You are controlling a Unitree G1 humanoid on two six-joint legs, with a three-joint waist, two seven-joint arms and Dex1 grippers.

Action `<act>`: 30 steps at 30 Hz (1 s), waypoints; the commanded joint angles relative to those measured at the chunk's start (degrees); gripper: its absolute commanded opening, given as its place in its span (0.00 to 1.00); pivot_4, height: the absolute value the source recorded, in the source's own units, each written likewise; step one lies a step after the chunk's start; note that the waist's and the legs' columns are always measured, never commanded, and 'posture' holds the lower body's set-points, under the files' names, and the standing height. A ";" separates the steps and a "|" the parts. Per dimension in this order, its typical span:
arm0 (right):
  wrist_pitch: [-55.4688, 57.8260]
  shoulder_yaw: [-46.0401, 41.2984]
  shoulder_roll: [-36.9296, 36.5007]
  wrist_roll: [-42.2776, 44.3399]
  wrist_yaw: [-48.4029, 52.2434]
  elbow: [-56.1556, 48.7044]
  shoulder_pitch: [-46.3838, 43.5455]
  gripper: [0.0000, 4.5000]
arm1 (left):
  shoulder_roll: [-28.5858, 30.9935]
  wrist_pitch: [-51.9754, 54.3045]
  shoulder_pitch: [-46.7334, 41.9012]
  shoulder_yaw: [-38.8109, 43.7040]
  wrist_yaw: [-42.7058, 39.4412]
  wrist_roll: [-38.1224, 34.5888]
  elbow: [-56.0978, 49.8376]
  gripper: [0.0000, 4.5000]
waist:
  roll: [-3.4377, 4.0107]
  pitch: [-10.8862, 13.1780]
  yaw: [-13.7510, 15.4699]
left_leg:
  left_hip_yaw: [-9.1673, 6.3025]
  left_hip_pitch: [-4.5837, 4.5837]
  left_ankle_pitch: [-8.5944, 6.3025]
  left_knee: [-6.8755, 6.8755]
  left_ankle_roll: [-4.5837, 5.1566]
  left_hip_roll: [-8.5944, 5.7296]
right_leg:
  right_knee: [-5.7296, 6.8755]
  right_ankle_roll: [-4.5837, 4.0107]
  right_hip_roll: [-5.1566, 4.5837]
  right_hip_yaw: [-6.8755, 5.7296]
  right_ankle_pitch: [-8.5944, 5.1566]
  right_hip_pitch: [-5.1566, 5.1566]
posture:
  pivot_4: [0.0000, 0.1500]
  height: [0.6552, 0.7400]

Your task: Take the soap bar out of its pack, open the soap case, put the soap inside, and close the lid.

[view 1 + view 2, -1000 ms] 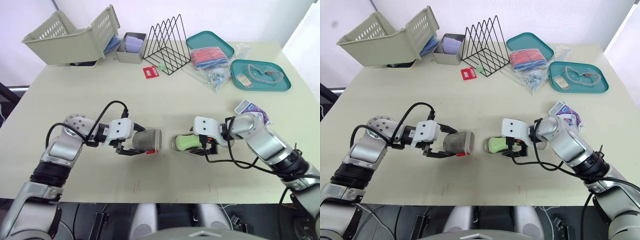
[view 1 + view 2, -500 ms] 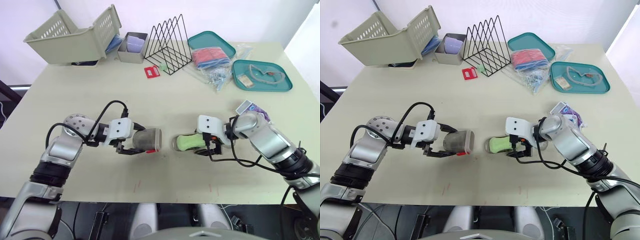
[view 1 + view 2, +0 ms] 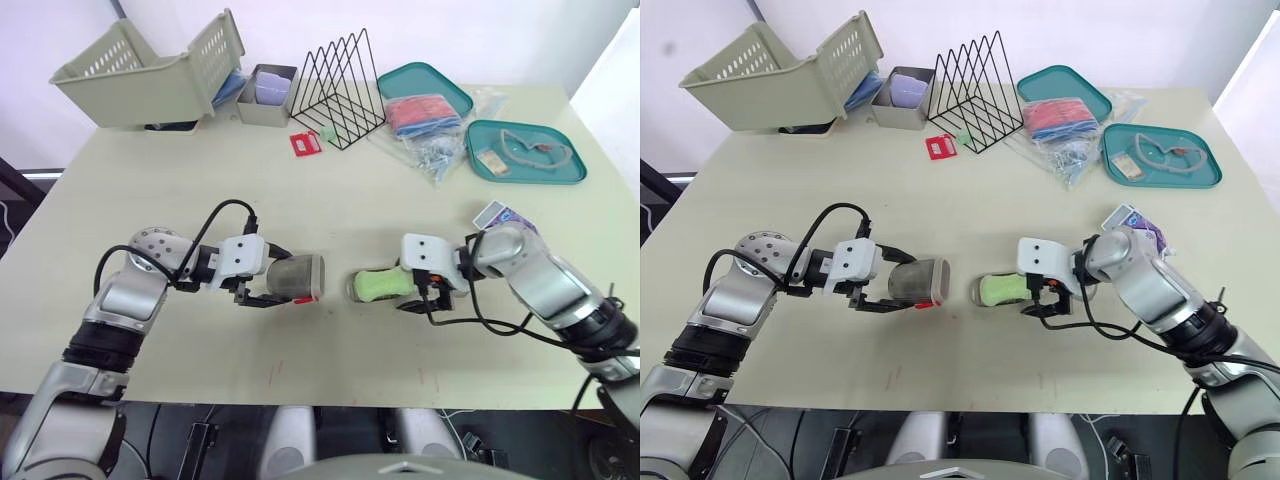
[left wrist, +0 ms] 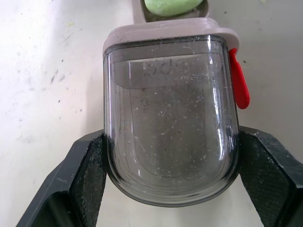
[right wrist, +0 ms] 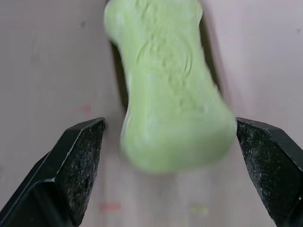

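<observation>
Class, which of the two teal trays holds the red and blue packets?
The teal tray beside the wire rack; the other tray holds pale items.

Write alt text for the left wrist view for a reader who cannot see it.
The left gripper grips a smoky clear soap-case lid by its sides, a red latch on its rim. Beyond it lies green soap.

We see a pale green soap bar (image 5: 170, 94) with embossed relief, a smoky grey see-through soap case lid (image 4: 170, 123) with a red latch (image 4: 240, 85), a teal tray (image 3: 525, 175), a black wire rack (image 3: 337, 95) and a beige slotted basket (image 3: 140, 85).
</observation>
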 commanded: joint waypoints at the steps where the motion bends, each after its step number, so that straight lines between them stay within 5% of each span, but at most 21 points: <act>1: 1.04 -0.43 -3.39 -1.95 0.99 -0.40 1.42 0.99 | 0.38 -0.76 -0.01 1.08 0.48 -0.19 -0.80 0.77 | 0.00 0.00 0.30 | 0.00 0.01 0.00 0.01 0.00 0.00 | 0.00 0.00 0.00 0.00 0.00 0.01 | 1.00 1.00; 3: 1.81 -0.93 -4.08 -1.48 1.43 -1.20 1.17 0.99 | 0.30 -1.03 0.01 0.94 0.60 -0.05 -0.52 0.77 | 0.00 0.00 0.38 | 0.00 -0.01 0.00 0.03 0.00 0.00 | -0.02 0.00 -0.01 -0.01 0.00 0.02 | 1.00 1.00; 6: 2.23 -0.73 -4.49 -1.64 1.81 -1.67 0.83 0.85 | 0.16 -1.39 0.00 0.76 0.81 0.17 -0.26 0.77 | 0.00 0.00 0.28 | 0.00 -0.01 0.00 0.04 0.00 0.00 | -0.03 -0.01 -0.01 -0.01 0.00 0.01 | 1.00 1.00; 9: 2.54 -0.29 -4.28 -1.91 2.07 -2.00 0.50 0.59 | 0.13 -1.51 0.00 0.70 0.92 0.20 -0.26 0.77 | 0.00 0.00 0.15 | 0.00 -0.01 0.00 0.04 0.00 0.01 | -0.02 -0.01 0.00 -0.01 0.01 0.01 | 1.00 1.00; 11: 3.19 -0.25 -3.89 -2.09 1.87 -1.87 0.01 0.57 | 0.15 -1.54 -0.01 0.71 0.97 0.19 -0.26 0.77 | 0.00 0.00 0.14 | 0.00 0.00 0.00 0.03 0.00 0.02 | -0.02 0.00 0.00 -0.02 0.00 0.01 | 1.00 1.00; 14: 3.79 -0.31 -3.59 -2.77 1.44 -1.43 -0.99 0.27 | 0.19 -1.62 0.01 0.70 1.02 0.24 -0.20 0.77 | 0.00 0.00 0.12 | 0.00 0.00 0.00 0.04 0.00 0.02 | -0.02 0.00 0.00 -0.02 0.00 0.01 | 1.00 1.00; 30: 6.77 0.51 -0.47 -3.64 2.38 -5.59 -3.40 0.27 | 0.02 -1.45 0.14 0.45 1.52 0.57 -0.20 0.77 | 0.01 0.01 0.09 | 0.01 -0.01 0.00 0.03 0.00 0.03 | -0.01 -0.01 0.01 -0.02 0.01 -0.02 | 1.00 1.00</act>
